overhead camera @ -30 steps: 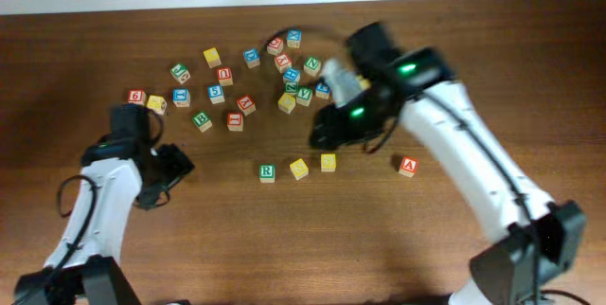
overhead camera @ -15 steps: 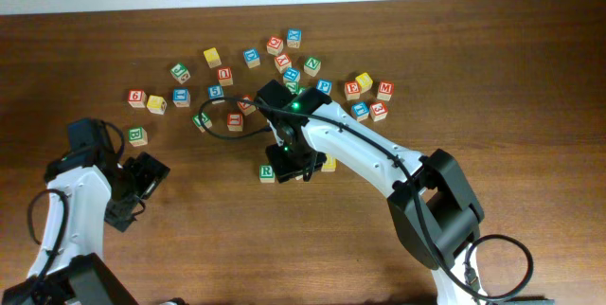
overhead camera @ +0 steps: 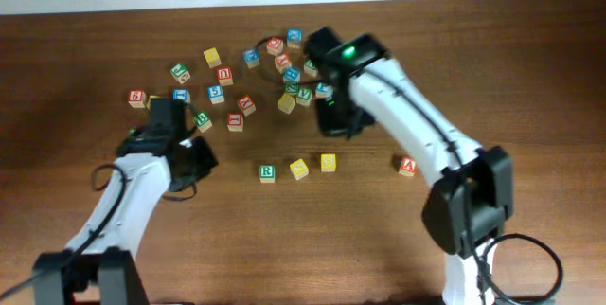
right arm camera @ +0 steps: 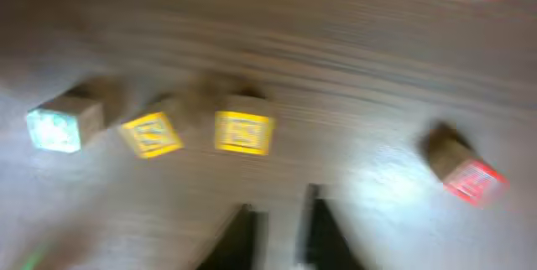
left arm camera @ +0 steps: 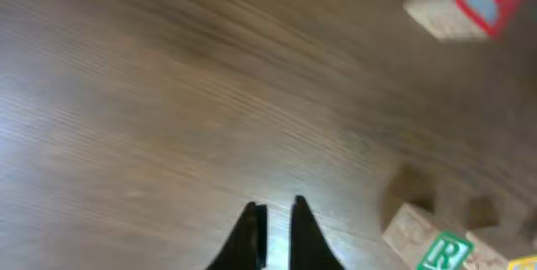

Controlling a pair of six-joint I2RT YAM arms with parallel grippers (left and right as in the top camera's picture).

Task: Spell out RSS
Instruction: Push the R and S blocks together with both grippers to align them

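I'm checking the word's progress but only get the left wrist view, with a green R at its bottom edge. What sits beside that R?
Observer: Overhead, a yellow block then a second yellow block continue the row from the R block.
Operator: Any stray beyond them?
Observer: A red block lies alone, farther along, apart from the row.
Operator: Is the right arm carrying anything?
Observer: Its wrist view shows nothing between its fingers.

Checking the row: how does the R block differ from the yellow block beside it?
The R block has a green face; the yellow block a yellow one. The R block sits square to the row; the yellow block is turned askew. Both are small ungripped cubes.
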